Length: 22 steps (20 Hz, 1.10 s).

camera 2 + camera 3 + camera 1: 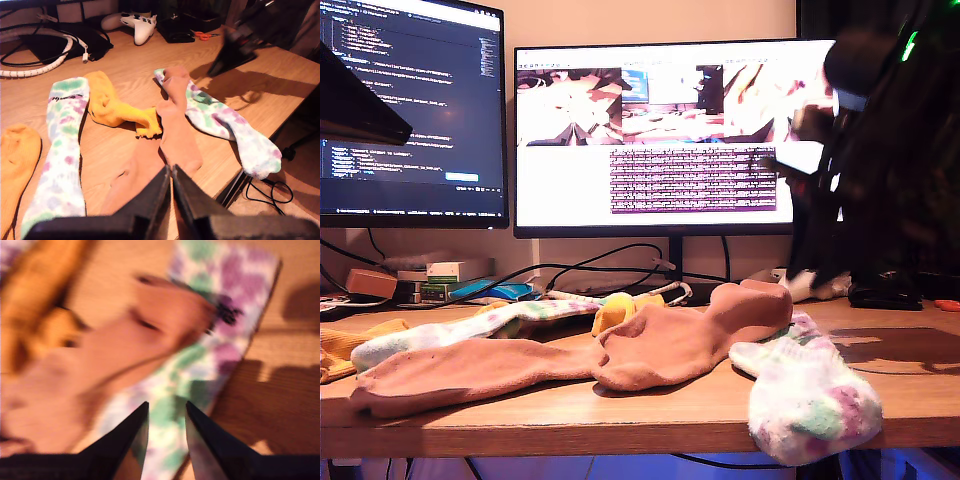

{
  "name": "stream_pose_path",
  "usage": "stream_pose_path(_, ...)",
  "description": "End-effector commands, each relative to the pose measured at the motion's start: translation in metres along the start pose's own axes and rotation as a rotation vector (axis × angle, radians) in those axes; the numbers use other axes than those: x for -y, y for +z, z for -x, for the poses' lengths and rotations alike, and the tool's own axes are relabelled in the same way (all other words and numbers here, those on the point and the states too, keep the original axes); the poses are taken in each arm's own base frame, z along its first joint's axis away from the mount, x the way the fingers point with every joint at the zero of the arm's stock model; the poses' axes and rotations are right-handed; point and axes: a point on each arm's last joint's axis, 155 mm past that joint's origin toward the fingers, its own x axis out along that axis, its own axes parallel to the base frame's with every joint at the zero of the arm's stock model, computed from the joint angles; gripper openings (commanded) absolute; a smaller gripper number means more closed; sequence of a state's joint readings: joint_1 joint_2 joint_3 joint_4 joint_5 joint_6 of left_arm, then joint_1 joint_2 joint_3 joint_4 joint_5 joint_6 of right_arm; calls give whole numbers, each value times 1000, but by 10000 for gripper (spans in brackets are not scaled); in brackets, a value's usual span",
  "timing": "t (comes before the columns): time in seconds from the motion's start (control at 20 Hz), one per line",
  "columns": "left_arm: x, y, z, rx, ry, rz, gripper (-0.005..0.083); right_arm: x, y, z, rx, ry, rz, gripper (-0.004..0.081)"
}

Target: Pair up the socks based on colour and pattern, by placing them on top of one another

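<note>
Several socks lie on the wooden desk (620,410). Two salmon-pink socks (690,335) (470,370) lie near the front, and one pink sock (175,130) crosses a white pastel-blotched sock (225,125) whose toe hangs over the front edge (810,395). A second blotched sock (65,145) lies beside a crumpled mustard-yellow sock (112,110), and another yellow sock (17,155) lies further out. My first gripper (170,170) is shut and empty, high above the pink socks. My second gripper (166,407) hovers open and blurred over the blotched sock (220,315) and pink sock (150,330).
Two monitors (660,130) stand along the back. A white game controller (137,25), orange-handled scissors (202,35) and coiled cables (40,60) lie behind the socks. A dark blurred arm (880,150) fills the exterior view's right. The desk's front edge is close to the socks.
</note>
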State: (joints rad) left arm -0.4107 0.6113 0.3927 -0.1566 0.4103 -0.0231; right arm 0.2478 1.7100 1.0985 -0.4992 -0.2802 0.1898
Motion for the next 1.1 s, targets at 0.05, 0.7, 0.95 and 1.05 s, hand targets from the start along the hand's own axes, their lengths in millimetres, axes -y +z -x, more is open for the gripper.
stream_pose_path(0.05,1,2,0,5,-2,-8,-22,9,-6,-15,-41,-5,-17,200)
stream_pose_path(0.7,-3,2,0,5,17,-7,-22,15,-16,-34,-89,14,41,-11)
stream_pose_path(0.95,-4,2,0,6,25,-7,-22,45,-19,-30,-106,-96,68,-11)
stream_pose_path(1.05,-4,2,0,6,25,-7,-22,58,-14,-27,-89,-122,62,-11)
